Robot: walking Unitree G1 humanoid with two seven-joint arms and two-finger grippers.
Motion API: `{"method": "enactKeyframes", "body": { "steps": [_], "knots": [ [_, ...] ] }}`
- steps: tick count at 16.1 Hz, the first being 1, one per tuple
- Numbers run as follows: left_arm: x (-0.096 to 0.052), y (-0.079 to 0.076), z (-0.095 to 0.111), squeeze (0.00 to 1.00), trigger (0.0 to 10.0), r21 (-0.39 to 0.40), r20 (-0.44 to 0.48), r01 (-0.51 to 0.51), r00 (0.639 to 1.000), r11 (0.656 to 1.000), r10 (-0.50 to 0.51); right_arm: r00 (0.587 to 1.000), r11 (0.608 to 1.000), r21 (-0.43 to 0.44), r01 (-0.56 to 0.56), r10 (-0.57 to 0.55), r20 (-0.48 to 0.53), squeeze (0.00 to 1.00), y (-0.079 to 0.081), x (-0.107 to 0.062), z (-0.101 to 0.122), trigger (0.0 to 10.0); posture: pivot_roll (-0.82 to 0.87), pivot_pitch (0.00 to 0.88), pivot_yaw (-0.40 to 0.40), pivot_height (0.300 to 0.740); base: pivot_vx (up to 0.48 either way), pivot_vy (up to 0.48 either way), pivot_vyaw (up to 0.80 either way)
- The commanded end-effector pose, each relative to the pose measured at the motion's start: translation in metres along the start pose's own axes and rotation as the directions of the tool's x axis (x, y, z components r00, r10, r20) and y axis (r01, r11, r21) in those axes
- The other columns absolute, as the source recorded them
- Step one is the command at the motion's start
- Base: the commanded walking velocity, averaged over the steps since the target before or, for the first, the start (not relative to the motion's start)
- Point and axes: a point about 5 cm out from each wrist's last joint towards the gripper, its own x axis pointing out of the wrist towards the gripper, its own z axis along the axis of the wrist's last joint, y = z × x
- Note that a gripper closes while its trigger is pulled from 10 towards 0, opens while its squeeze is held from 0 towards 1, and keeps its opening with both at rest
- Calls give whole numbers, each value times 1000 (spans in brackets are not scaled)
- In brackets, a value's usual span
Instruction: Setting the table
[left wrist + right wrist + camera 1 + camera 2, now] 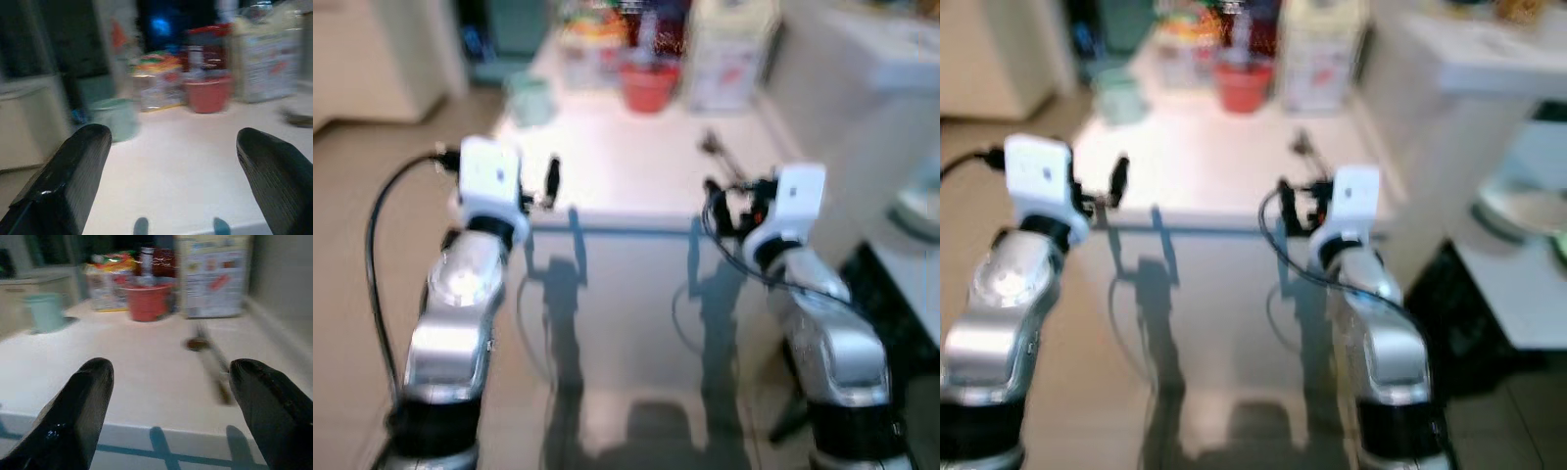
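My right claw (166,406) stands wide open and empty at the near edge of the desk (636,166), its two black fingers (80,406) spread with bare tabletop between them. My left claw (171,181) is likewise spread wide, holding nothing, poised at the same edge further to my left.

Just ahead of the right claw lies what looks like a long-handled utensil (210,360), perhaps a spoon, handle toward me and slightly angled; blur keeps me from naming it with certainty. It seems the likeliest thing to take for setting the table.

Beyond it, along the far side of the desk, stand a red bowl (146,301), a tall white carton (211,276) and a colourful packet (108,281), with a pale green cup (45,312) off to my left.

My judgement: I am at the approach, nothing yet grasped. To do it well I should steady myself first, since the views are smeared, then bring the right claw forward low over the desk, turn the wrist so the fingers straddle the handle crosswise, and close on the handle near its middle, keeping clear of the carton.
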Motion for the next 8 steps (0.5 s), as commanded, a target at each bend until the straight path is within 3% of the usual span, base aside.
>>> {"method": "enactKeyframes", "body": {
  "steps": [1, 8],
  "knots": [
    [0, 5, 4, 0, 10000, 15, 15, -7, 1000, 1000, 7, 1000, 1000, -16, -8, 9, 28, 0, 2, 1, 7, 10000, 9, 0, -35, 740, 368, 0, 0],
    [0, 4, 4, 0, 10000, 15, 12, -2, 1000, 1000, 2, 1000, 1000, -6, 3, -2, 24, 0, 1, 1, 7, 10000, 5, 0, -33, 740, 368, 0, 0]
  ]
}}
